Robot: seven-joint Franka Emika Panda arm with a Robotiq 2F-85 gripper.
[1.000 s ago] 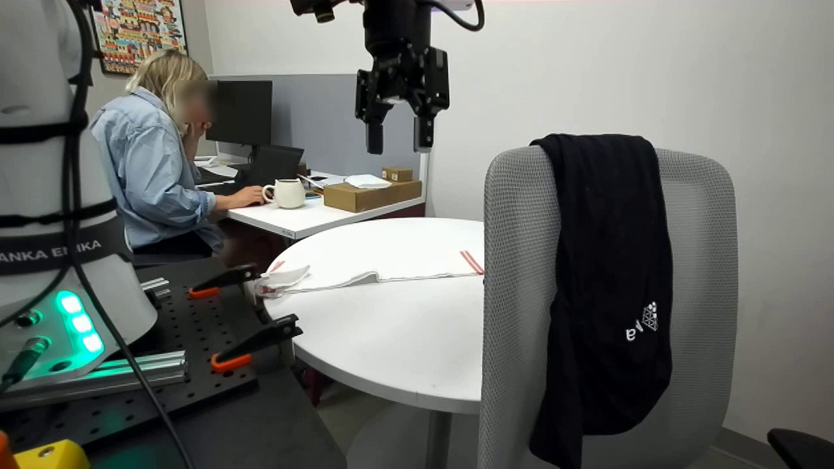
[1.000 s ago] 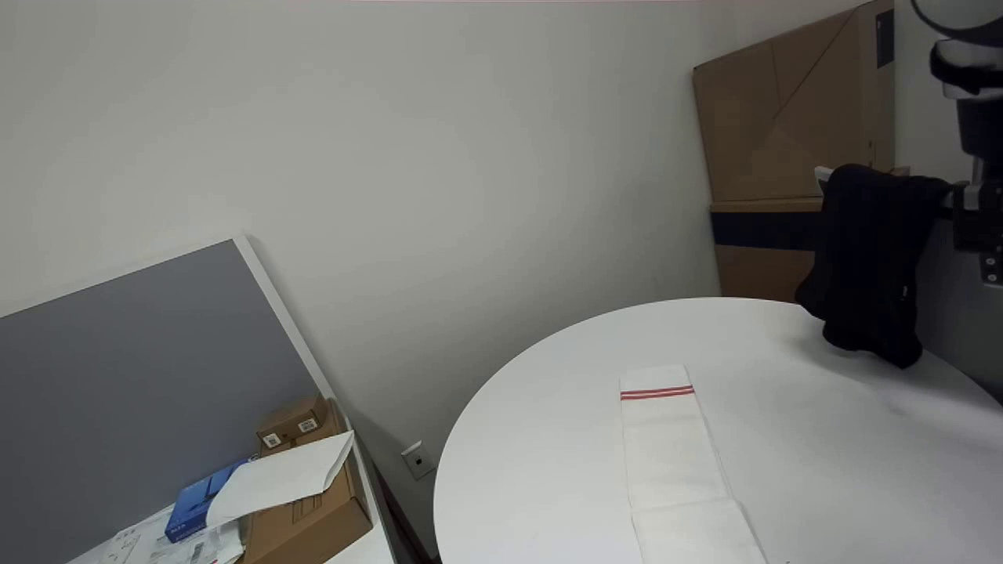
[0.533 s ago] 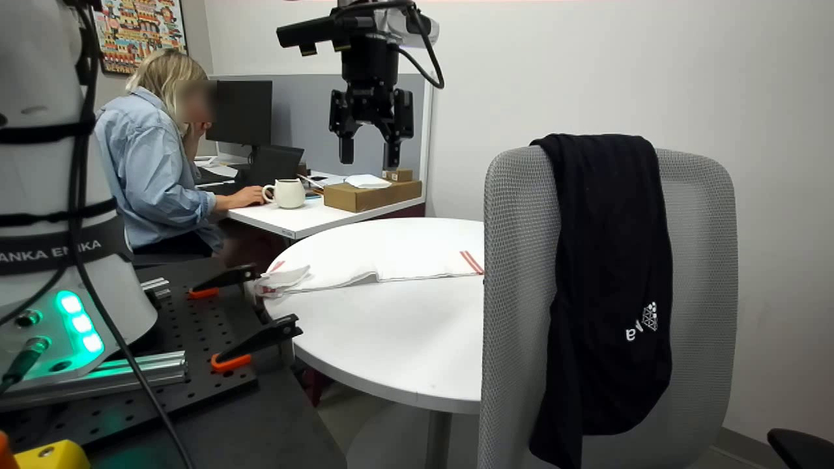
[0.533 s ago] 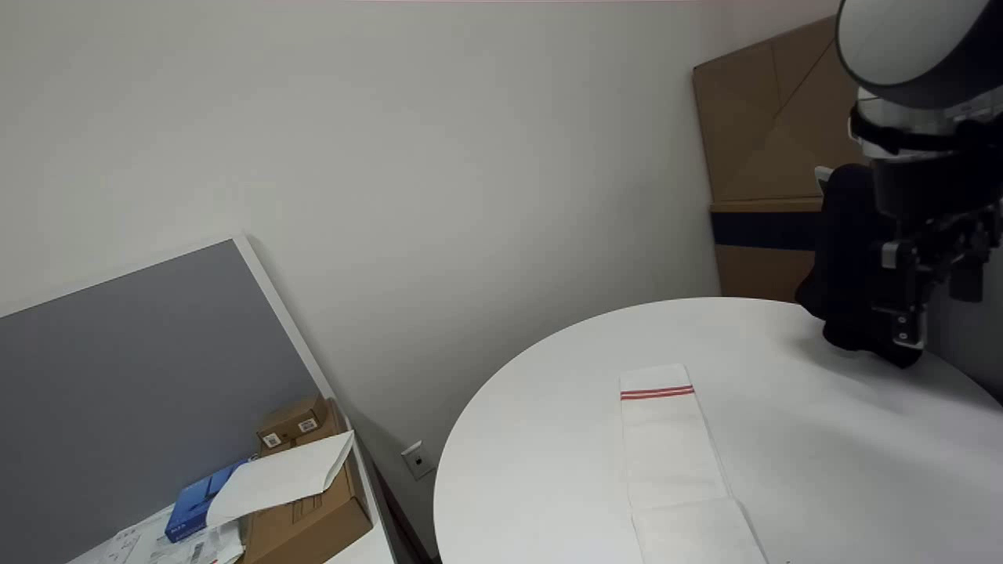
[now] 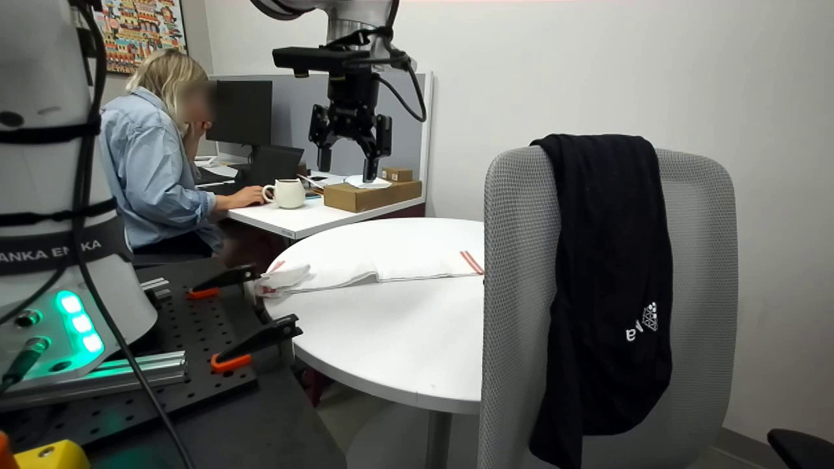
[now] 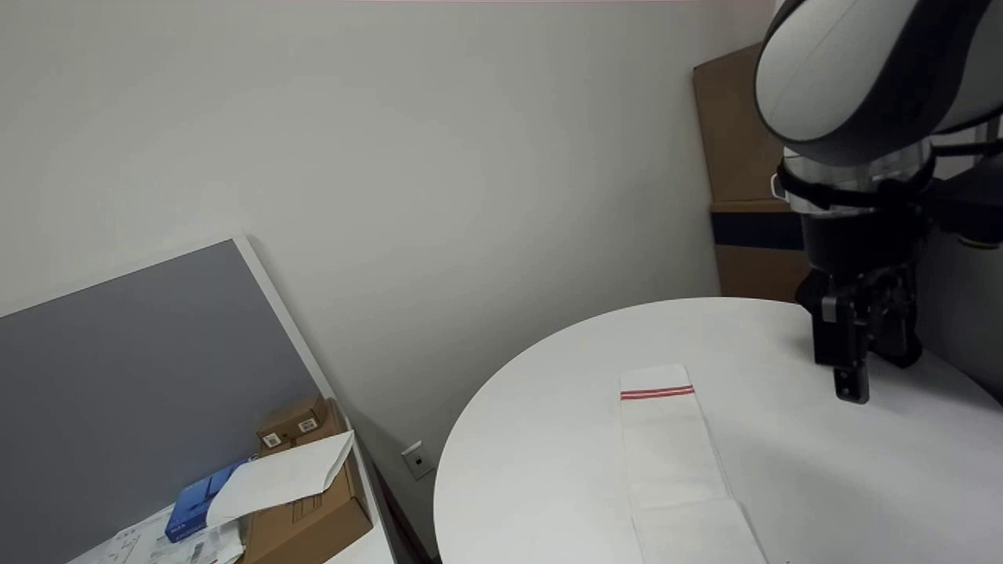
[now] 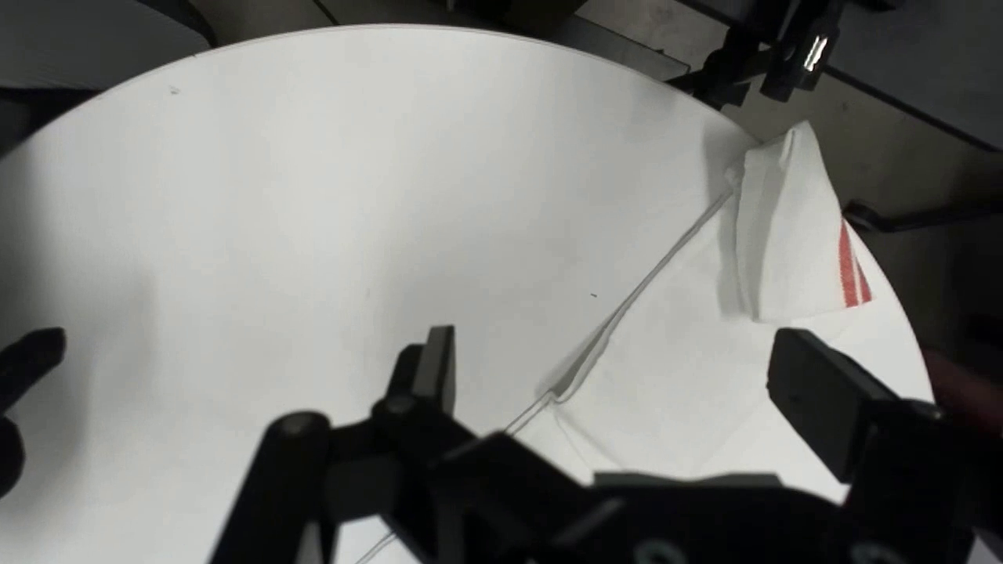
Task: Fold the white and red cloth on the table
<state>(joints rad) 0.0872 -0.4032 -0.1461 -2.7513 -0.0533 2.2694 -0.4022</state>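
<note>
wall: pale, at the back in both exterior views.
table: round and white-topped, seen in every view.
desk: white, beyond the table, a grey divider along it.
person: fair-haired, in a light blue shirt, seated at the desk.
arm: white and black, base lit green, reaching in above the table.
chair: grey mesh back, hiding part of the table in an exterior view.
garment: black with white lettering, draped over the chair.
cloth: on the table, white, laid out as a long narrow strip; one end is flat, the other bunched and turned over at the rim; midway, a small ripple rises along an edge.
carton: brown, on the desk, a white envelope and a smaller box on top.
gripper: black, pointing down, in the air above the table and apart from the cloth; its fingers stand wide apart, and in the wrist view the cloth shows between them, lying below on the table.
clamps: two, black and orange, at the edge of the dark bench, near the table.
mug: cream, upright, on the desk beside the carton.
red stripes: a close pair, straight across the flat end of the cloth; red shows on the bunched end too.
</note>
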